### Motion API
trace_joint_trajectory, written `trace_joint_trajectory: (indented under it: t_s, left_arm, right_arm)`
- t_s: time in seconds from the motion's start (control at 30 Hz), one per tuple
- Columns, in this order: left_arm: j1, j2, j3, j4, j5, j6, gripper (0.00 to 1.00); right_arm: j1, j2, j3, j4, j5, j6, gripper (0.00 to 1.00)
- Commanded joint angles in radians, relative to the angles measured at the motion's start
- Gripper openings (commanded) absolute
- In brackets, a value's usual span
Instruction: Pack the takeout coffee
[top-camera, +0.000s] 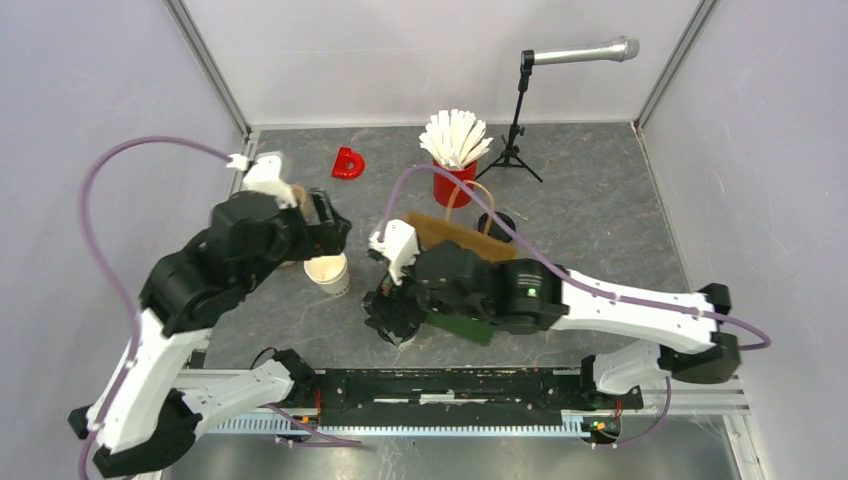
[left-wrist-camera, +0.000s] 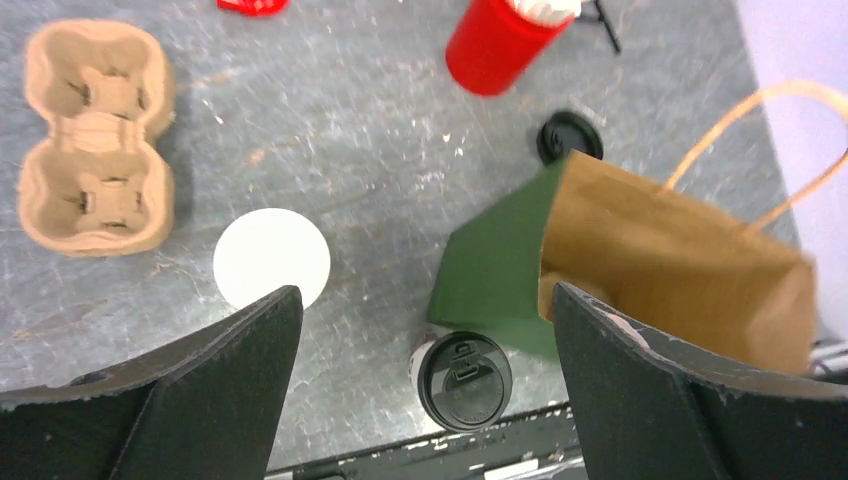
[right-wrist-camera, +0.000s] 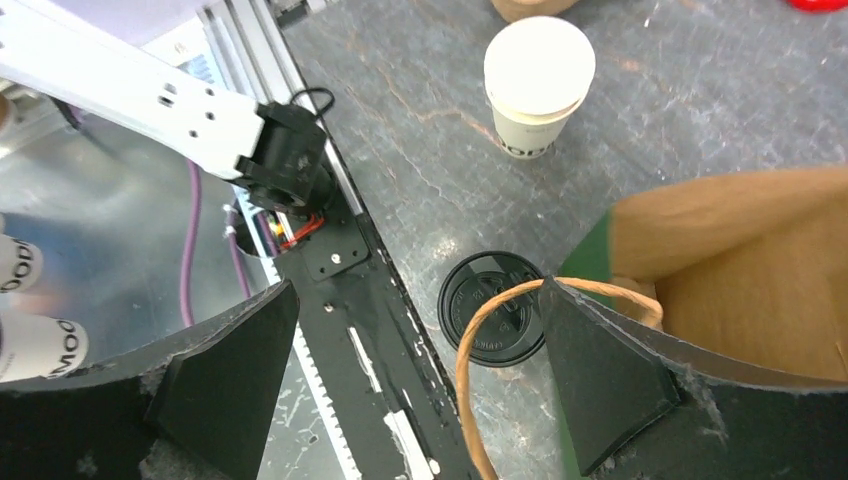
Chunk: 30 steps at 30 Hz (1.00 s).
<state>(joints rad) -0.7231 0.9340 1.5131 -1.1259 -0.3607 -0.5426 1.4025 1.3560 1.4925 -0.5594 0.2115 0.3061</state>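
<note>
One takeout coffee cup (left-wrist-camera: 463, 380) stands capped with a black lid (right-wrist-camera: 495, 308) by the table's near edge, next to the green side of the paper bag (left-wrist-camera: 500, 270). The other cup (top-camera: 328, 272) stands open, its cream inside showing (right-wrist-camera: 535, 85), and a loose black lid (left-wrist-camera: 570, 138) lies beyond the bag. My left gripper (left-wrist-camera: 425, 300) hangs open high above the table between the two cups and holds nothing. Directly over the capped cup, my right gripper (right-wrist-camera: 417, 295) is open, with the bag's twine handle (right-wrist-camera: 480, 345) looping past its right finger.
The green paper bag (left-wrist-camera: 670, 260) stands upright mid-table. A brown pulp carrier (left-wrist-camera: 95, 140) sits at the left. A red cup of white sticks (top-camera: 455, 180), a red letter-shaped piece (top-camera: 348, 163) and a microphone stand (top-camera: 515, 140) are at the back. A black rail (right-wrist-camera: 370, 340) runs along the near edge.
</note>
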Motion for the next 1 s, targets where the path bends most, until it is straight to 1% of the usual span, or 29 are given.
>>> trace_joint_trajectory:
  t_s: [0.0, 0.07, 0.2, 0.37, 0.47, 0.57, 0.6, 0.73, 0.8, 0.87, 0.97]
  left_arm:
    - [0.004, -0.125, 0.045, -0.015, -0.141, -0.024, 1.0]
    - [0.002, -0.163, 0.021, 0.004, -0.136, -0.001, 1.0]
    - [0.003, -0.189, -0.034, 0.008, -0.094, -0.002, 1.0]
    - [0.004, -0.18, -0.089, 0.04, 0.004, 0.004, 1.0]
    - [0.004, -0.155, -0.1, 0.094, 0.108, 0.061, 0.99]
    - [0.004, -0.096, -0.087, 0.158, 0.252, 0.147, 0.99]
    - [0.004, -0.068, -0.076, 0.164, 0.28, 0.163, 0.97]
    - [0.004, 0.055, -0.019, 0.166, 0.348, 0.207, 0.9]
    - [0.004, 0.124, 0.003, 0.152, 0.356, 0.232, 0.88]
    - [0.004, 0.177, 0.008, 0.153, 0.402, 0.268, 0.86]
    - [0.004, 0.247, 0.02, 0.151, 0.399, 0.331, 0.82]
  right_arm:
    - [0.001, 0.111, 0.114, -0.135, 0.021, 0.041, 0.98]
    - [0.001, 0.13, 0.139, -0.178, 0.087, 0.072, 0.98]
    - [0.0, 0.049, 0.047, -0.14, 0.155, 0.115, 0.98]
    - [0.0, -0.03, 0.028, -0.189, 0.146, 0.113, 0.98]
    - [0.0, -0.071, 0.032, -0.211, 0.111, 0.108, 0.98]
    - [0.0, -0.112, 0.013, -0.204, 0.07, 0.123, 0.98]
    - [0.0, -0.123, 0.002, -0.199, 0.064, 0.13, 0.98]
    - [0.0, -0.171, -0.011, -0.181, 0.058, 0.143, 0.98]
    - [0.0, -0.194, 0.009, -0.184, 0.072, 0.145, 0.98]
    - [0.0, -0.223, 0.022, -0.178, 0.088, 0.144, 0.98]
    - [0.0, -0.28, 0.021, -0.149, 0.118, 0.146, 0.98]
